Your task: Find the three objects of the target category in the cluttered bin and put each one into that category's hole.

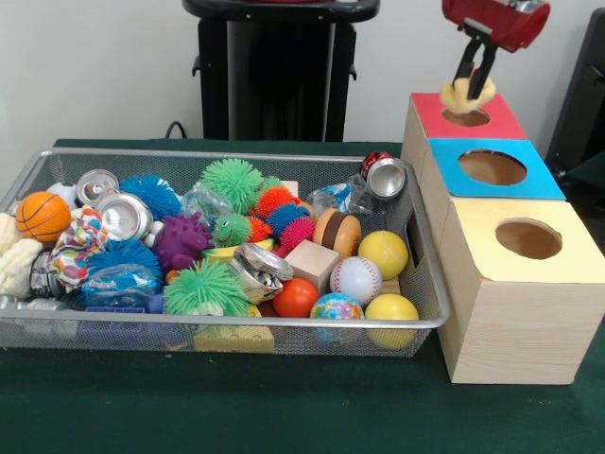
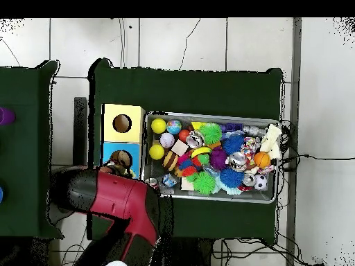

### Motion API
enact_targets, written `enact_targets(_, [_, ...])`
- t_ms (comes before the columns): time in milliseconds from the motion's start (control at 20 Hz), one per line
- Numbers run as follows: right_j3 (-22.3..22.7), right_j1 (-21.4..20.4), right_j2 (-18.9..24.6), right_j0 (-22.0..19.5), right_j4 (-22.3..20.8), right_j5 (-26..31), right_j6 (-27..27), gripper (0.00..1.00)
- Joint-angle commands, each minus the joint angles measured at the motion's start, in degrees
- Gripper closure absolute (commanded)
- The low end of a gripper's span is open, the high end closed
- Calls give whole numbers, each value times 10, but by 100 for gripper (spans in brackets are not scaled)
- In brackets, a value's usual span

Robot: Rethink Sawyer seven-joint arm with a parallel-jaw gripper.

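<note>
Green tabletop: fingers [image 1: 470, 87] pinch a fuzzy yellow toy [image 1: 467, 96] just above the hole [image 1: 466, 117].

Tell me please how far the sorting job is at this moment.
Done: cannot tell, the boxes hide their contents. In hand: the tool holds a pale yellow fluffy toy just above the hole in the red-topped box. Left: release it there; the bin is full of toys, perhaps more of that kind.

Colours: bin and boxes

Silver mesh bin [image 1: 227, 156]; boxes topped red [image 1: 427, 115], blue [image 1: 454, 151], yellow [image 1: 477, 232]. Dark green surface [image 1: 284, 407]. Black pincer [image 1: 475, 74] holds pale yellow fuzzy toy [image 1: 467, 95]. Orange basketball [image 1: 43, 216], purple spiky ball [image 1: 181, 241].
</note>
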Motion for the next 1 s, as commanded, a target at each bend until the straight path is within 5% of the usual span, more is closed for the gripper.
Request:
enact_targets(50, [97, -7, 56, -26, 21, -70, 104, 100])
enact_targets(300, [128, -15, 70, -35, 26, -105, 97, 100])
enact_targets(1000, [140, -8, 58, 39, 47, -108, 169, 100])
